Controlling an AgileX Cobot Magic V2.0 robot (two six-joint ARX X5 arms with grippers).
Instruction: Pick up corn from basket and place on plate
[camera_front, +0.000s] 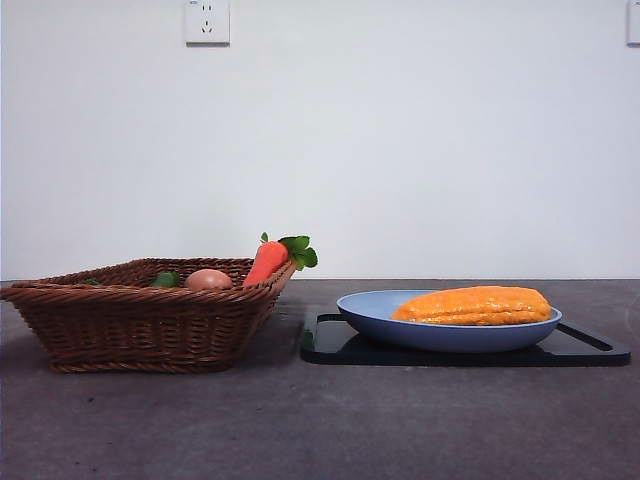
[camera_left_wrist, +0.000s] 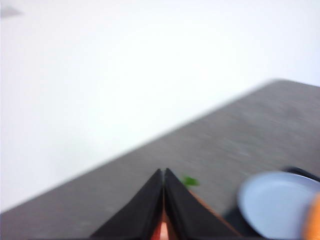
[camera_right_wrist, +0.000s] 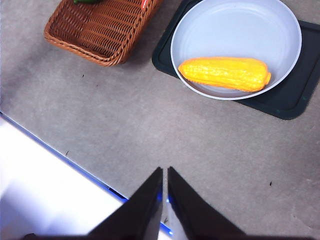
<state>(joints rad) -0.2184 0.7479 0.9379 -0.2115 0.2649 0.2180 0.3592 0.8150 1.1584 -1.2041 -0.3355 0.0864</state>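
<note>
And there it is: the corn (camera_front: 474, 305) lies flat in the plate (camera_front: 370, 312), out of the basket (camera_front: 140, 325). Left gripper (camera_left_wrist: 163, 176) and right gripper (camera_right_wrist: 164, 172) are both clenched, empty, well clear. Looks finished, nothing left.

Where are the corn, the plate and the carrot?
corn (camera_right_wrist: 224, 74), right wrist view, mid-cob.
plate (camera_right_wrist: 235, 27), right wrist view, bare floor.
carrot (camera_front: 266, 262), front view, orange body.
</note>
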